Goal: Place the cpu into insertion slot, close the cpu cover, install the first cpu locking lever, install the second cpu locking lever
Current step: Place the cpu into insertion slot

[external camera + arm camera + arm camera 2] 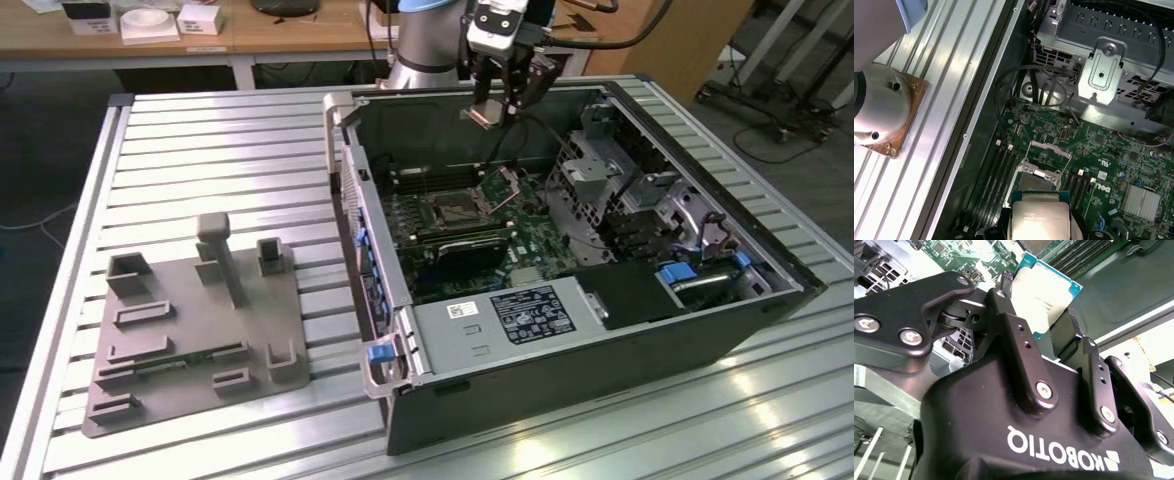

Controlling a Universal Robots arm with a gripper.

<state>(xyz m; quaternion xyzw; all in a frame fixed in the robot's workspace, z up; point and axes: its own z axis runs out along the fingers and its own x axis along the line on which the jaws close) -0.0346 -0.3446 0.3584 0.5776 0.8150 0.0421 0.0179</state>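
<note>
My gripper (497, 100) hangs over the far side of the open computer case (747, 330), shut on the cpu (482, 115), a small flat silver-topped chip. In both wrist views the cpu (1046, 290) (1040, 217) sits pinched between the black fingers (1009, 325). The insertion slot (451, 210) (1038, 183) is a dark square socket on the green board, below the held chip and apart from it. The cpu cover (507, 186) (1050, 149) stands tilted up at the socket's right edge, with thin wire levers beside it.
A grey box with a dark label (534, 312) fills the case's near end. A metal drive cage (617, 175) (1114, 55) and looped black cables (1044, 85) flank the socket. Long memory slots (999, 175) run beside it. A grey fixture plate (187, 320) lies on the slatted table.
</note>
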